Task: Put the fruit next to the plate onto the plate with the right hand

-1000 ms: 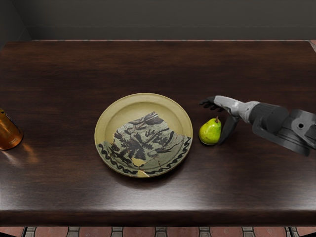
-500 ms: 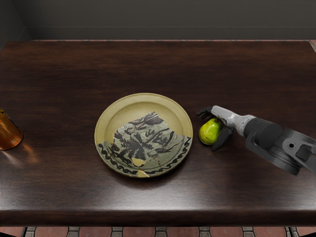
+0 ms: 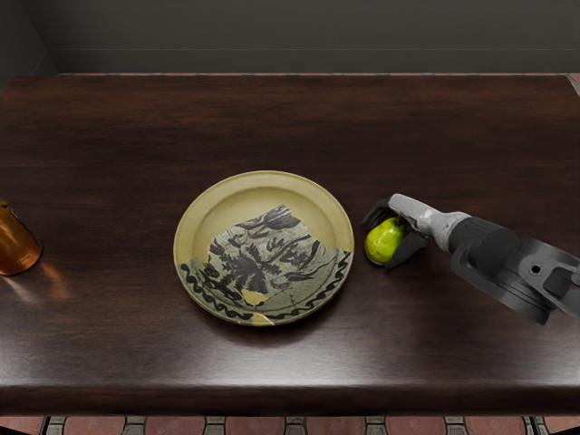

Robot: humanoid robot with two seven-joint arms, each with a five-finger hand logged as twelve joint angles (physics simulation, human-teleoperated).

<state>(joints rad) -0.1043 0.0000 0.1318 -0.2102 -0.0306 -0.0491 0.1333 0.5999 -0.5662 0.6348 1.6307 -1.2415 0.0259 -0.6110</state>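
Head view: the right robot hand (image 3: 404, 223) grips the green pear (image 3: 383, 243) just beside the patterned plate (image 3: 234, 201).

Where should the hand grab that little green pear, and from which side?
Grip the green pear around its wide belly, coming from the right and above: its top narrows, and the yellow patterned plate crowds its left. The right hand wraps it there.

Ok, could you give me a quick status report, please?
Right hand shut on pear. Pear on table beside plate. Left hand unseen. Nothing in between.
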